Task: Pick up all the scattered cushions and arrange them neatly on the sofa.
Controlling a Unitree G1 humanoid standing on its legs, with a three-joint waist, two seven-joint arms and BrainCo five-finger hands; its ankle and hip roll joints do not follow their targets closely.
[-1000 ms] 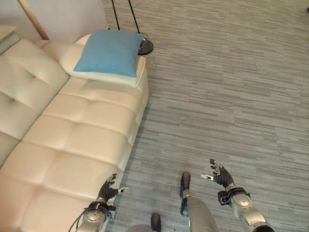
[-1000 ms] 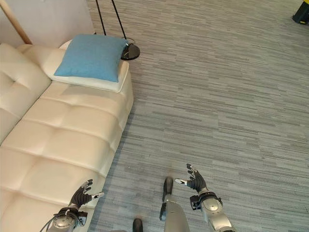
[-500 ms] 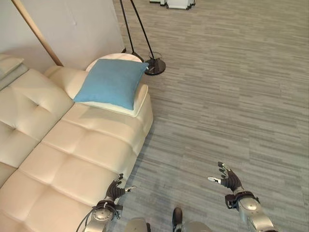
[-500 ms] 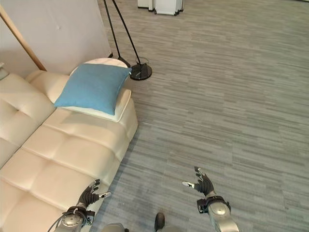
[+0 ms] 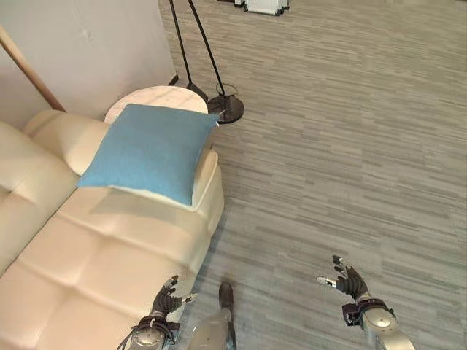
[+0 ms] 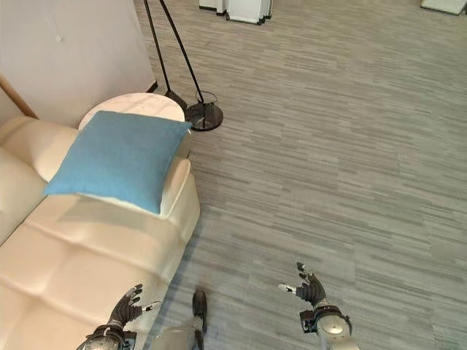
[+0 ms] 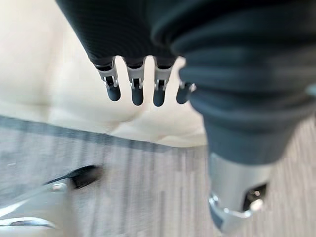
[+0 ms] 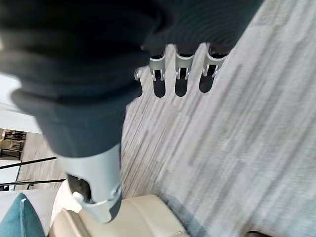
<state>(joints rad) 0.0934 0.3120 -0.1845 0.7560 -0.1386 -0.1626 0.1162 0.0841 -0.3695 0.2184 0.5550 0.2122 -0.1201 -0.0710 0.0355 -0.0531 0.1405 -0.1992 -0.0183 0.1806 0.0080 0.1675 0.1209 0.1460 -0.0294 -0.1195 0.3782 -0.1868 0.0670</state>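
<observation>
While both hands hung low and empty, the one cushion in sight, a blue cushion [image 5: 148, 152], lay tilted on the sofa arm [image 5: 206, 177] at the far end of the cream sofa [image 5: 95, 255], its upper corner overhanging a small round side table [image 5: 157, 98]. Left hand [image 5: 166, 300] hovered over the front edge of the seat, fingers [image 7: 134, 91] straight and relaxed, nothing held. Right hand [image 5: 347, 280] was over the grey floor [image 5: 343, 146], well apart from the sofa, fingers spread, nothing held.

Judgement: step in hand was walking up to the blue cushion; no others lay on the floor shown. To do it well: get within easy reach of it before committing either arm, and keep both hands unclenched for a two-handed lift. The blue cushion would probably want squaring against the backrest later, since it sat crooked on the arm.

A floor lamp [image 5: 224, 109] stood just beyond the table. No legible writing or labels on anything.
</observation>
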